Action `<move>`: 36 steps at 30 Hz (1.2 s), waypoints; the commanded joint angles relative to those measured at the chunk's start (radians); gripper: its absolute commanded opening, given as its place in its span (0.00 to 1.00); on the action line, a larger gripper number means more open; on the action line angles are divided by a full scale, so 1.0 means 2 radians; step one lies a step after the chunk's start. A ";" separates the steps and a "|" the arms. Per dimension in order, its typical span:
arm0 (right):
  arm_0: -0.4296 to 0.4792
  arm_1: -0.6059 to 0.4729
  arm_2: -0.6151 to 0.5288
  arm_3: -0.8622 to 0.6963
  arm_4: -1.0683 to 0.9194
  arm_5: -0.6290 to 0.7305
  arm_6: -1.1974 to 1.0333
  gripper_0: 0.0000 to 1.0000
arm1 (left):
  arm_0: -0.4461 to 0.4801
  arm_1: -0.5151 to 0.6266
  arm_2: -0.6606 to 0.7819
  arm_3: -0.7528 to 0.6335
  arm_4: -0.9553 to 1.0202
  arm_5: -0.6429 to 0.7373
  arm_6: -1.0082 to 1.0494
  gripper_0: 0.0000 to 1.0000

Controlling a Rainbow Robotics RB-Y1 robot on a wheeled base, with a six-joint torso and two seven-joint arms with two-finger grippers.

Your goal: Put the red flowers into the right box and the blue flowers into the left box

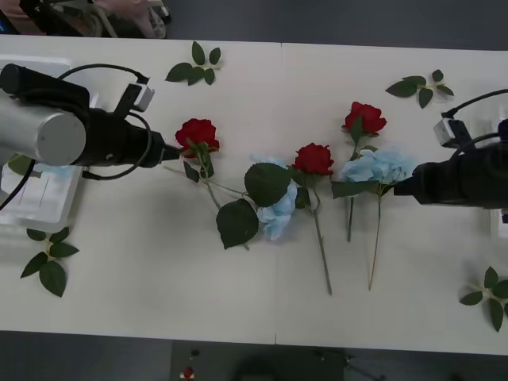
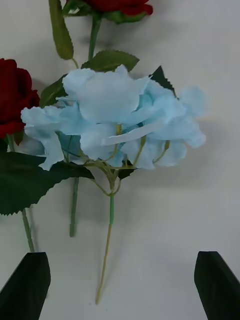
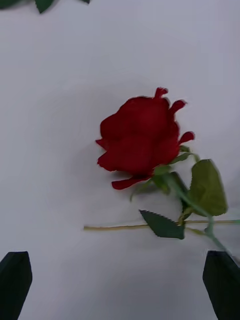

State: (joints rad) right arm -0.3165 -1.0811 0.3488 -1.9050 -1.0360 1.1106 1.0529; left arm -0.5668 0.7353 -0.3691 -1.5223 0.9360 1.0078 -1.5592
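Approach stage: left pincer (image 3: 120, 285), wide, faces a red rose (image 3: 142, 137); right pincer (image 2: 120, 282), wide, at three o'clock faces blue hydrangea (image 2: 117, 122); closing on stems comes next.

Silver-and-black arms, looped black cables, black claw fingers (image 3: 15, 280)

A red rose (image 3: 142, 140) lies on the white counter (image 3: 60, 100) near the frame's centre, its green stem and leaves trailing toward the lower right. The left claw (image 3: 117, 285) has black fingertips (image 3: 15, 282) spread wide at both bottom corners, holding nothing.
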 commanded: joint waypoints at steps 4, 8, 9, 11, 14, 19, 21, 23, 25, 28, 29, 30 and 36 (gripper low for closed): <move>-0.037 0.036 0.050 0.005 0.069 0.002 -0.030 0.84 | -0.068 -0.020 -0.063 0.050 -0.001 0.005 0.004 1.00; -0.046 0.069 0.061 0.029 0.115 0.012 -0.034 0.84 | -0.082 -0.040 -0.074 0.063 -0.002 0.005 0.042 1.00; -0.047 0.075 0.061 0.032 0.123 0.013 -0.034 0.84 | -0.084 -0.044 -0.077 0.062 -0.002 0.005 0.047 1.00; -0.047 0.093 0.060 0.050 0.147 0.015 -0.030 0.84 | -0.087 -0.052 -0.086 0.063 -0.017 0.005 0.065 1.00; -0.048 0.116 0.061 0.070 0.167 0.015 -0.026 0.84 | -0.089 -0.062 -0.091 0.063 -0.045 0.005 0.084 1.00; -0.049 0.130 0.061 0.079 0.183 0.014 -0.021 0.85 | -0.097 -0.083 -0.096 0.084 -0.081 0.005 0.101 1.00; -0.050 0.130 0.063 0.081 0.185 0.013 -0.019 0.84 | -0.105 -0.090 -0.105 0.096 -0.096 0.004 0.102 0.93; -0.050 0.131 0.070 0.085 0.190 0.011 -0.019 0.84 | -0.112 -0.100 -0.116 0.107 -0.119 0.000 0.105 0.72; -0.050 0.129 0.075 0.087 0.193 0.004 -0.019 0.85 | -0.113 -0.104 -0.121 0.111 -0.133 -0.002 0.109 0.54; -0.050 0.125 0.086 0.090 0.195 -0.005 -0.022 0.84 | -0.113 -0.111 -0.125 0.122 -0.134 -0.015 0.113 0.50; -0.050 0.125 0.089 0.092 0.198 -0.011 -0.020 0.84 | -0.114 -0.114 -0.127 0.127 -0.133 -0.019 0.114 0.46; -0.050 0.125 0.091 0.094 0.200 -0.012 -0.021 0.84 | -0.114 -0.114 -0.128 0.128 -0.133 -0.022 0.115 0.44; -0.053 0.126 0.118 0.123 0.210 -0.048 -0.021 0.76 | -0.114 -0.115 -0.129 0.130 -0.132 -0.028 0.117 0.04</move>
State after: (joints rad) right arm -0.3998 -0.8076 0.5713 -1.6702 -0.6272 1.0330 1.0202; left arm -0.7654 0.4997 -0.6392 -1.2508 0.6685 0.9610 -1.3855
